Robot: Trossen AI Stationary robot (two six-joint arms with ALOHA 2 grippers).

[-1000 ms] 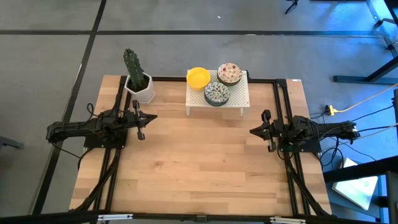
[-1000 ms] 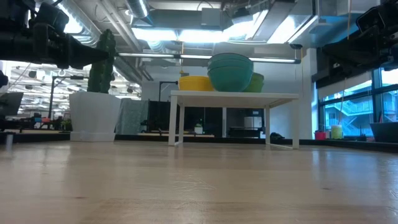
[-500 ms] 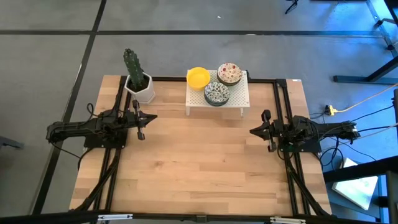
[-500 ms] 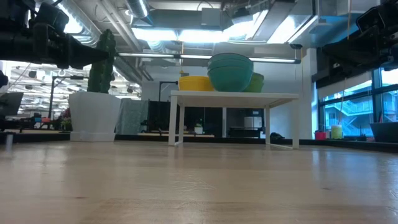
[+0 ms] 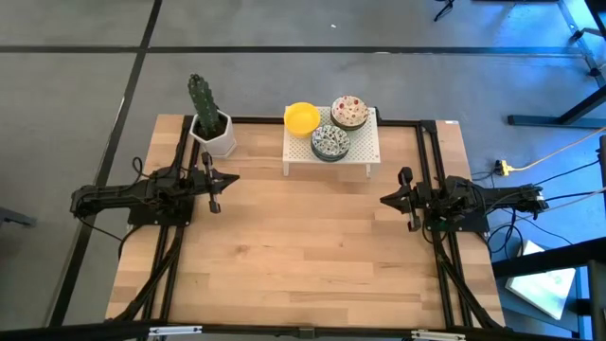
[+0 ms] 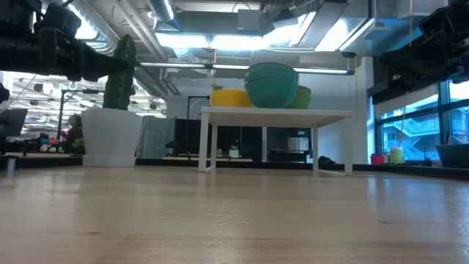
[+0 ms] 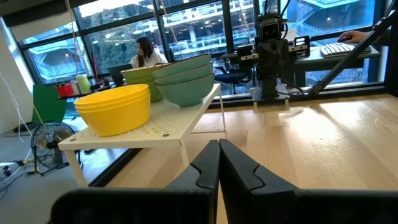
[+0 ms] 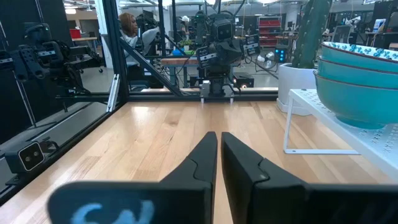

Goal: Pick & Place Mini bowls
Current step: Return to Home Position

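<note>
Three stacks of mini bowls stand on a small white perforated stand at the table's far middle: plain yellow bowls, white bowls with blue-green pattern, and cream bowls with reddish floral pattern. They also show in the left wrist view, the yellow stack and the blue-green stack among them. My left gripper is shut and empty at the table's left, above the wood. My right gripper is shut and empty at the table's right.
A white pot with a green cactus stands at the far left, beside the stand. Black rails run along the table's left and right sides. Bare wood lies between the arms and toward the near edge. People sit in the room beyond.
</note>
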